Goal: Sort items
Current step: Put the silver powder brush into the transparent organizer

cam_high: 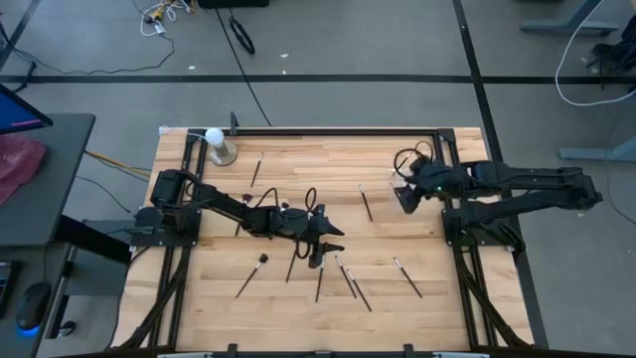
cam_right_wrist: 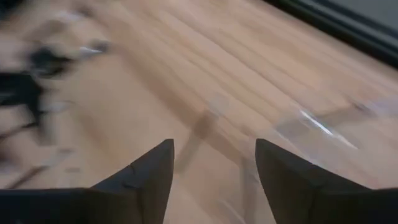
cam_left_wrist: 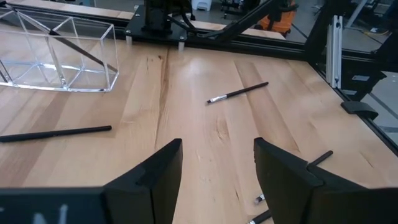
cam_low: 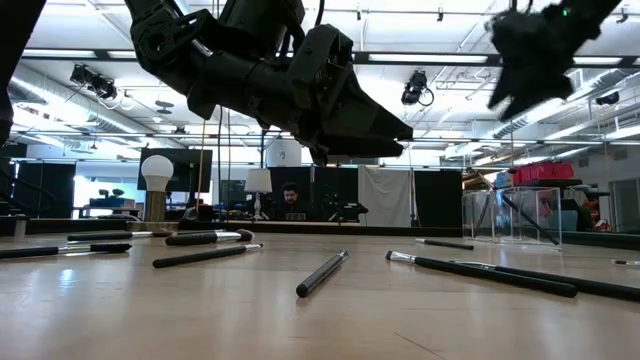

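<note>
Several thin dark brushes and sticks lie flat on the wooden table: one point(cam_high: 256, 169) far left, one point(cam_high: 366, 204) mid-table, and a loose group near the front point(cam_high: 251, 275), point(cam_high: 318, 281), point(cam_high: 354, 284), point(cam_high: 407, 276). My left gripper point(cam_high: 333, 239) point(cam_left_wrist: 217, 149) hovers open above mid-table with bare wood between its fingers; a pale-tipped brush point(cam_left_wrist: 238, 93) lies ahead of it. My right gripper point(cam_high: 402, 199) point(cam_right_wrist: 214, 149) is open at the table's right, over a clear container point(cam_right_wrist: 311, 127). One brush point(cam_left_wrist: 74, 46) leans inside that container point(cam_left_wrist: 56, 59).
A white ball on a metallic base point(cam_high: 217, 146) stands at the far left corner. Black frame rails point(cam_high: 298, 127) run along the far edge and sides. In the low view brushes point(cam_low: 322, 272) point(cam_low: 480, 270) lie across the foreground. Bare wood shows mid-table toward the far edge.
</note>
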Tool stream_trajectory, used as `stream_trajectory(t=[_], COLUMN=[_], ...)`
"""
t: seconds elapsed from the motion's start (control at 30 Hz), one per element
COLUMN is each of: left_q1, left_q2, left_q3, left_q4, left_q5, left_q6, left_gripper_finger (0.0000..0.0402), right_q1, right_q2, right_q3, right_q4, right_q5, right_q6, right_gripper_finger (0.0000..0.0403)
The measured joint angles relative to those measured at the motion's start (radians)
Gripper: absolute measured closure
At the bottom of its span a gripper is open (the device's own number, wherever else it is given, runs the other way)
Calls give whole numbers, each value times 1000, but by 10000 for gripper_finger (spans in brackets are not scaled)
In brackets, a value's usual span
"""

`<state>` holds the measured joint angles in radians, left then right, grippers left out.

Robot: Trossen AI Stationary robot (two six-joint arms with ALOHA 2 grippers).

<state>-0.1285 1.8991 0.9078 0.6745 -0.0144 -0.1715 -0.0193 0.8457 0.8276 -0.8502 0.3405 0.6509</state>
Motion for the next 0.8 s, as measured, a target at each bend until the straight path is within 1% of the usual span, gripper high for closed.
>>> stream_trajectory(t=[0.07,0.17,0.3,0.37,0.5,0.63,0.73,0.8], left_q1=[0,-6,-40,-69,-131,-190,-225,-241], left_q2=[-35,-127,-258,-319,-402,-409,-382,-374], left_q3=[-1,-1,-1,-1,0,0,0,-17], left_q4=[-64,-235,-507,-641,-903,-1143,-1246,-1282], left_q5=[-18,-87,-243,-322,-443,-514,-569,-612], left_q6=[0,-4,-36,-80,-243,-443,-586,-670], left_gripper_finger=[203,203,203,203,203,203,202,202], right_q1=[70,182,327,388,469,522,547,553], right_q2=[13,54,139,198,318,440,514,551], right_q3=[-15,-64,-151,-199,-274,-307,-308,-309], right_q4=[125,341,663,789,997,1132,1197,1237], right_q5=[3,0,-1,0,0,31,71,72], right_q6=[-47,-144,-272,-320,-357,-347,-349,-355], right_gripper_finger=[183,192,205,210,219,226,231,234])
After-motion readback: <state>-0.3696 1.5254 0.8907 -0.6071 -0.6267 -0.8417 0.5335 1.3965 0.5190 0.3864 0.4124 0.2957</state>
